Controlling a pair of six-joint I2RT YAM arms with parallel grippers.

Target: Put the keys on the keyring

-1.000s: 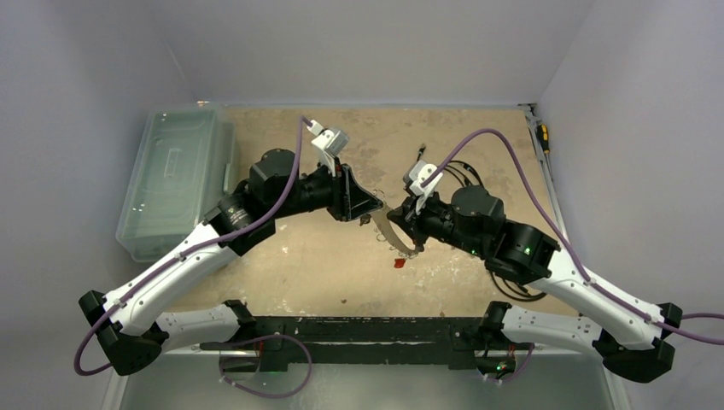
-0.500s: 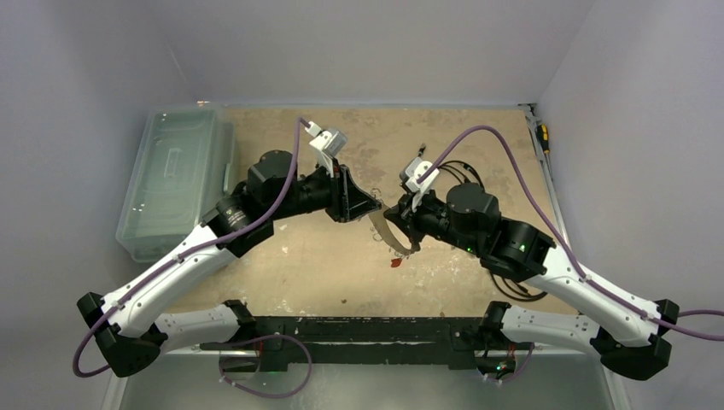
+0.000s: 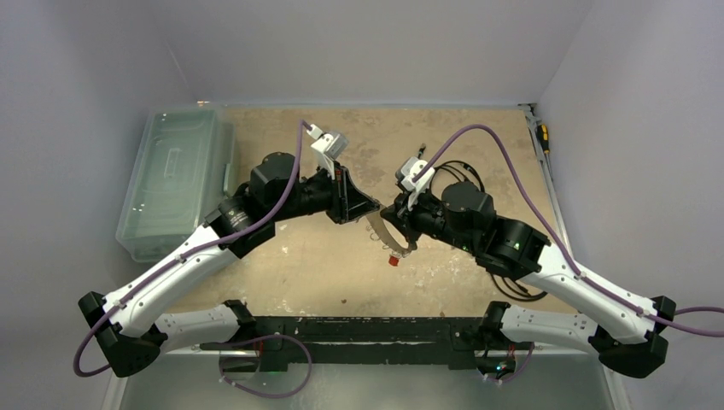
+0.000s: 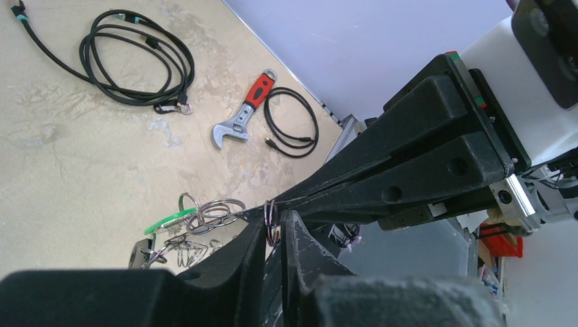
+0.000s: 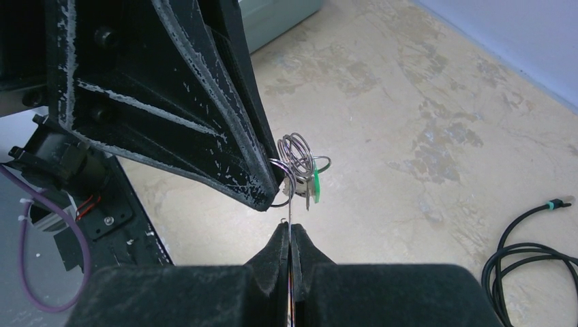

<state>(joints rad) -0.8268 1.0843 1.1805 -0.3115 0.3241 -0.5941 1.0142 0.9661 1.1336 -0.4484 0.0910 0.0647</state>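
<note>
Both arms met tip to tip over mid-table. My left gripper was closed on a small ring of the keys, which hung just beside it. The right gripper pinched the thin keyring, its long axis slanting toward the near edge. I could not see into the lidded box.

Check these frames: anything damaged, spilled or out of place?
White scuffs fleck the black fingers of the left end effector, likely wear. The table is blotchy and stained. A wrench and loose cables lie on the table, apart from the keys. Nothing looks spilled.
</note>
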